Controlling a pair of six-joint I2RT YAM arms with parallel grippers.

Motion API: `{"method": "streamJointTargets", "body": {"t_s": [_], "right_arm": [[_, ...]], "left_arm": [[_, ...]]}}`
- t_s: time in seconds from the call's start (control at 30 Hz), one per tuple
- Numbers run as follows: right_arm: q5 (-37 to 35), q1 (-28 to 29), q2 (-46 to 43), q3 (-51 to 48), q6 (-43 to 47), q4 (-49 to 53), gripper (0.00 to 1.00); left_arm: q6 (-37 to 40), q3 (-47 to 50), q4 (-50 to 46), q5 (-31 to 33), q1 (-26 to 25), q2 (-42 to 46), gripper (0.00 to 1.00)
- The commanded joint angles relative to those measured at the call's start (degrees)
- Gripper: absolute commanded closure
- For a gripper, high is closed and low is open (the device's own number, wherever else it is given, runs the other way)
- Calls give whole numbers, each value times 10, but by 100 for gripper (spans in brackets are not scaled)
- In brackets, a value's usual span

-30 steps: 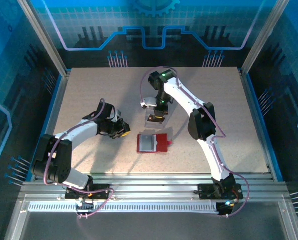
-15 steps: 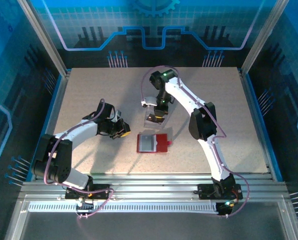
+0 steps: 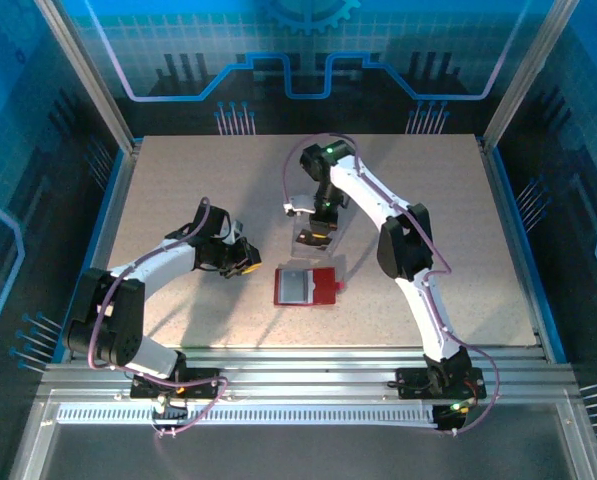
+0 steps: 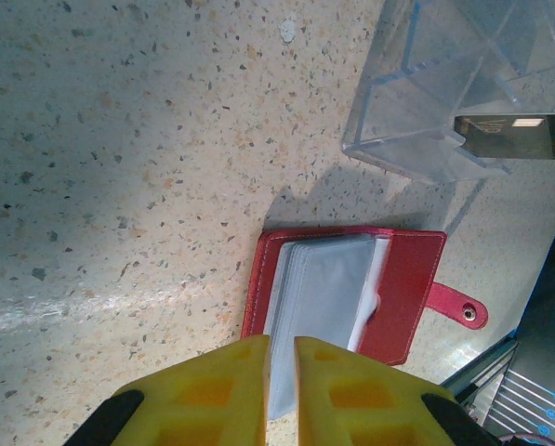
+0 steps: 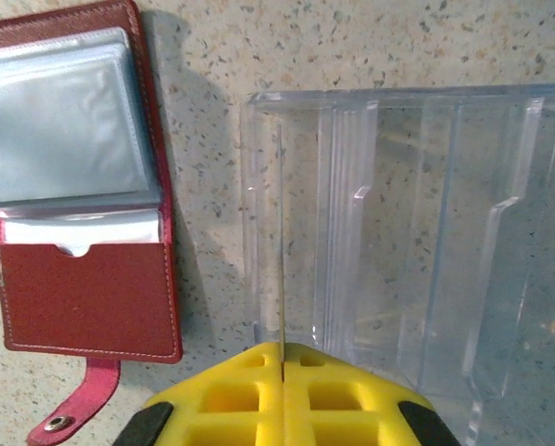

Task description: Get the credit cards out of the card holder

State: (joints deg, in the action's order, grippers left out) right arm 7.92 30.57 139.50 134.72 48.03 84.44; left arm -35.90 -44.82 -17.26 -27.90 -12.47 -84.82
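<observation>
The card holder (image 3: 306, 286) lay open on the table (image 3: 178, 190) just ahead of the left claw (image 4: 282, 348), its jaws a slit apart, empty; the right claw (image 5: 282, 351) gripped a credit card (image 4: 502, 139) at the clear box (image 5: 389, 232) alongside.

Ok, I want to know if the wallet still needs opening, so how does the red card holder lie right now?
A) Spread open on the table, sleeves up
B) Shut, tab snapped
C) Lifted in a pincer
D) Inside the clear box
A: the red card holder lies spread open on the table, with its clear sleeves facing up and its snap tab loose, beside the clear plastic box.
</observation>
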Motion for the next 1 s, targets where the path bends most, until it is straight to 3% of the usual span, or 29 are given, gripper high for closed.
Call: {"method": "streamJointTargets", "body": {"t_s": [0.0, 0.1, 0.3, 0.6, 0.77, 0.97], "right_arm": [[-9, -1, 16, 12, 2, 18, 100], [-9, 5, 17, 11, 5, 14, 99], [-39, 8, -2, 4, -2, -20, 79], [-88, 13, -59, -43, -19, -93, 77], [-31, 16, -138, -106, -78, -140, 76], [18, 24, -252, -263, -257, -253, 77]], "left_arm": [[10, 0, -3, -15, 7, -1, 86], [8, 2, 1, -16, 7, -6, 86], [9, 3, 4, -18, 8, -11, 86], [4, -2, 16, -28, 8, -18, 86], [0, -2, 26, -52, 5, -10, 86], [-4, 3, 50, -69, -4, -25, 89]]}}
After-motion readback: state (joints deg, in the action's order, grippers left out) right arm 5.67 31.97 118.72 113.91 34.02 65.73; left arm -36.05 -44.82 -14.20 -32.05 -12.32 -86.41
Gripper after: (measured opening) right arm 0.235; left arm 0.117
